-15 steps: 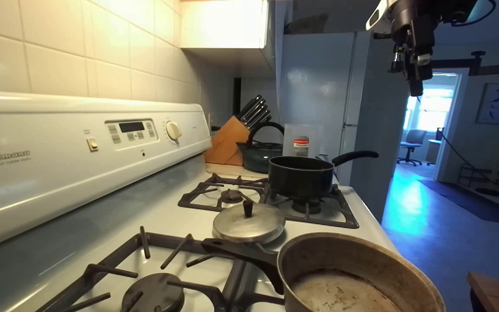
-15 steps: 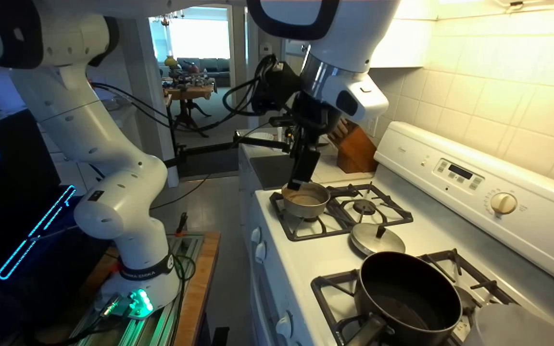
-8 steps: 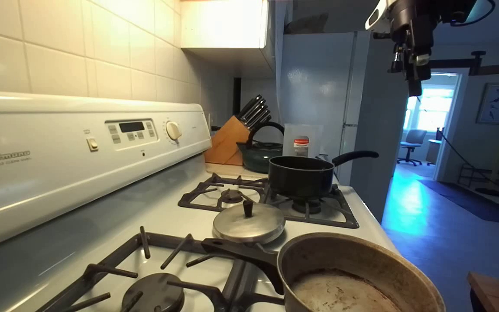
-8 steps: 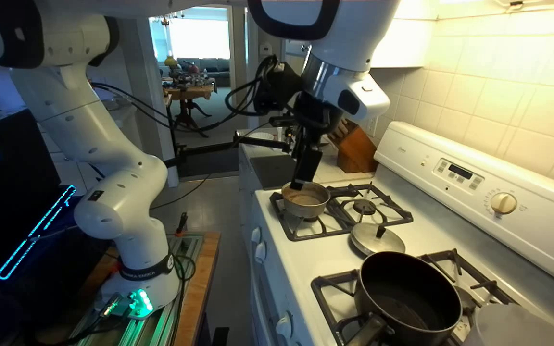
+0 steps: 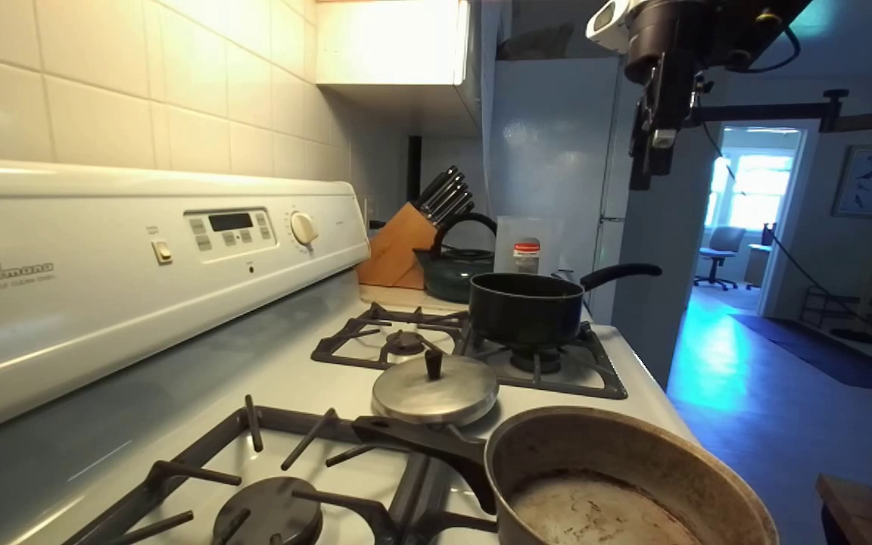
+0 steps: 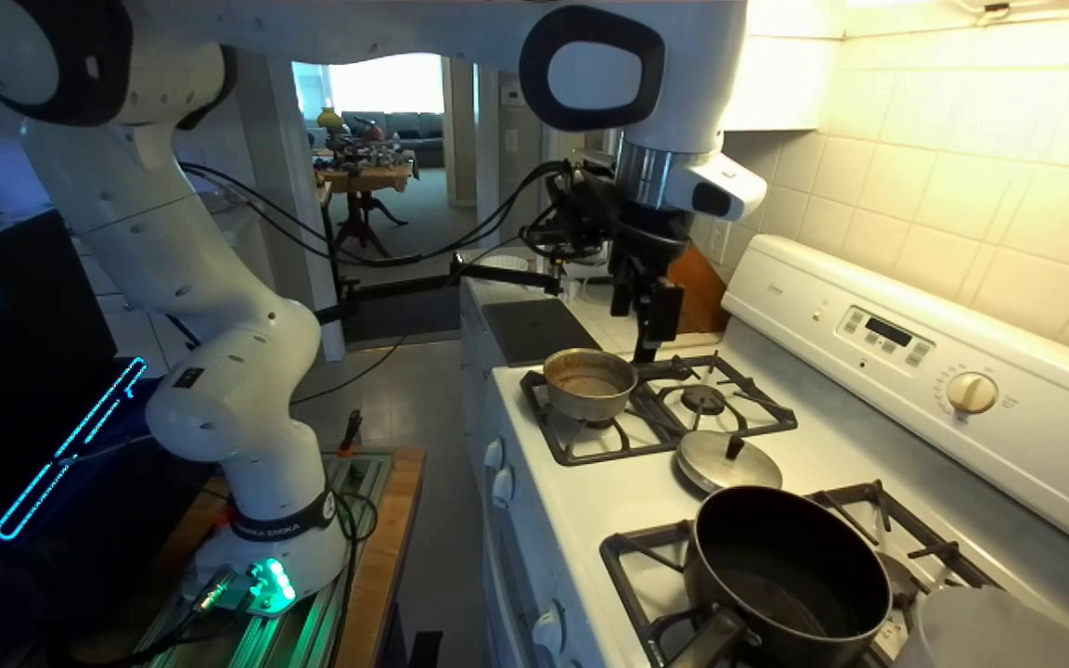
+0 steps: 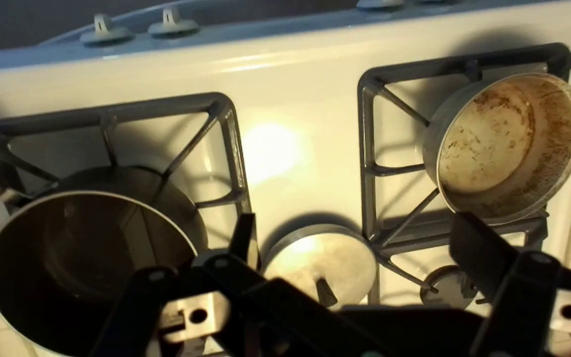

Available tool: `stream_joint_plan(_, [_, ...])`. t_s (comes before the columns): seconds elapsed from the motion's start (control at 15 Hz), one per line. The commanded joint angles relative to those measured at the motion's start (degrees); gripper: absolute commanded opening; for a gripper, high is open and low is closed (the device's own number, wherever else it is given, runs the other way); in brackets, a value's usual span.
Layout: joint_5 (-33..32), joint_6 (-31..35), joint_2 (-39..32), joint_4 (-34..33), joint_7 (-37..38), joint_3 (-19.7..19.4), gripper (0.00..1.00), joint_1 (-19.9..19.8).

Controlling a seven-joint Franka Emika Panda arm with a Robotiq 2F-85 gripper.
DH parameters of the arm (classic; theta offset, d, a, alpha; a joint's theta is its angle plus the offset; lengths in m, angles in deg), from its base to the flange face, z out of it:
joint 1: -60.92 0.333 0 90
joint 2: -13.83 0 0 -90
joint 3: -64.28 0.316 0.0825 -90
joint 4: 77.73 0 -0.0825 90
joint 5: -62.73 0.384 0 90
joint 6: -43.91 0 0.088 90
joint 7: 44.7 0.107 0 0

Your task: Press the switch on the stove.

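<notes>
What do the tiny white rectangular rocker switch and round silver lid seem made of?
White rocker switch: probably plastic, smooth, judging by its plain pale face; too small to be sure.
Round silver lid: likely metal, perhaps aluminium or steel, softly polished, judging by its grey sheen.

Panda arm (image 6: 186, 246): bent at elbow (image 6: 94, 65)
Forearm (image 6: 386, 30): roughly level
Wrist (image 6: 683, 111): turned downward
Robotiq gripper (image 7: 355, 230): pointing down, fingers (image 7: 481, 250) spread wide apart
</notes>
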Motion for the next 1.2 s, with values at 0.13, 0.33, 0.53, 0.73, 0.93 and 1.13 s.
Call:
stream_joint_plan(0.13, [-1.3, 17.0, 0.5, 6.7, -1.7, 3.7, 1.00, 2.3])
stream_joint_plan(0.33, [-1.1, 25.4, 0.2, 9.0, -1.8, 4.9, 1.00, 3.5])
stream_joint_plan(0.53, [-1.2, 32.5, -1.2, 9.8, -1.8, 6.0, 1.00, 4.7])
stream_joint_plan(0.73, [-1.5, 37.5, -4.0, 8.8, -1.7, 7.1, 1.00, 5.8])
stream_joint_plan(0.93, [-2.5, 41.7, -7.9, 6.7, -0.9, 8.5, 1.00, 6.6])
stream_joint_plan(1.13, [-3.4, 45.1, -12.6, 2.9, 0.0, 9.8, 1.00, 6.9])
